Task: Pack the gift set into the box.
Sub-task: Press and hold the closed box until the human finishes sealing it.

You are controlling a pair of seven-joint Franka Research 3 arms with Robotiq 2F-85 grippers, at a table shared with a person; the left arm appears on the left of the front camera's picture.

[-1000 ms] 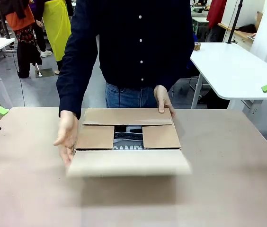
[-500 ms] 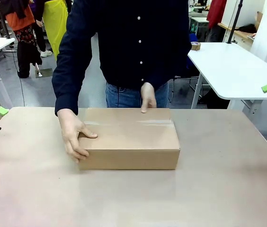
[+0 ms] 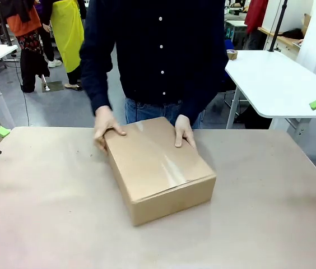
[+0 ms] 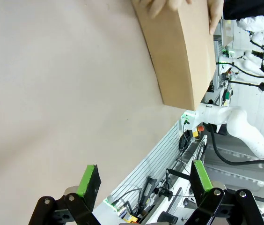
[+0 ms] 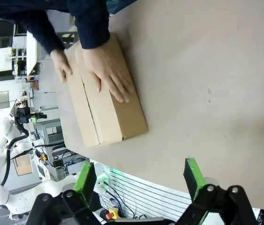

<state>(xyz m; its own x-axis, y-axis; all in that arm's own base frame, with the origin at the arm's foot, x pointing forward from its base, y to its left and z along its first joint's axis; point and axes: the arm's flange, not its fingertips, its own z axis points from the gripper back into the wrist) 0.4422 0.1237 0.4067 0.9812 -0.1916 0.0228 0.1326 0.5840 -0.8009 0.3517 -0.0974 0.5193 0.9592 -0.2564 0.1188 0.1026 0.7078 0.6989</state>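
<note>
The closed box [image 3: 159, 167] lies skewed on the bench [image 3: 40, 218], with the person's right hand [image 3: 105, 129] and left hand [image 3: 184, 132] on its far end. The left end effector [image 4: 144, 171] and the right end effector [image 5: 139, 168] gape wide, empty.

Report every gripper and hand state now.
Left gripper: open, empty.
Right gripper: open, empty.
Person's right hand: on the box.
Person's left hand: on the box.

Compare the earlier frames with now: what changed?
The person shut the flaps over the gift set, then swung the box so that a corner faces the robot. One hand now grips its far corner and the other hand lies on top. The left gripper and right gripper stayed open, off to the sides.
</note>
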